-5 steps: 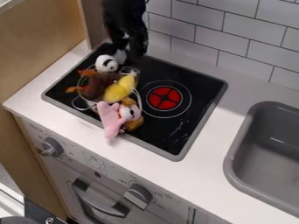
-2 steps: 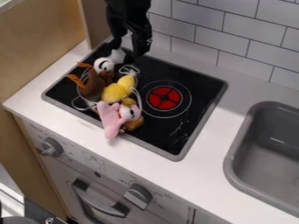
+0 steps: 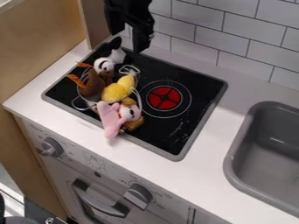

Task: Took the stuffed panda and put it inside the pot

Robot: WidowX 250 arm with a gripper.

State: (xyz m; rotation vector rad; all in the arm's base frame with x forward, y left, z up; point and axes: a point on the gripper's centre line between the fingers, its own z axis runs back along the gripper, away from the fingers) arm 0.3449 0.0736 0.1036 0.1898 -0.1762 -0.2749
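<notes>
Hand [image 3: 126, 42] open, 2 fingers apart, nothing between them; hangs over back of stove [image 3: 188, 131]. Panda [image 3: 104, 65] is below hand and a bit left in view, at back side of pot [image 3: 139, 97]. Long axis slants: head low, in toward pot, black limbs up toward hand. Panda looks part in, part over rim; can't tell how deep, toys hide the rim there. Head is against brown toy [image 3: 92, 86]; yellow toy [image 3: 118, 89] and pink toy [image 3: 110, 117] also in the heap, pink one draping over front. Only 1 arm, so no choice of side.

Step looks like release done, task near its end. Next move probably straight up and back, away from panda's upper end. Risk: fingertip catches black limb, tips panda out backward; soft toy, would likely flop. If it slips, nudge it frontward, toward pot middle.
</notes>
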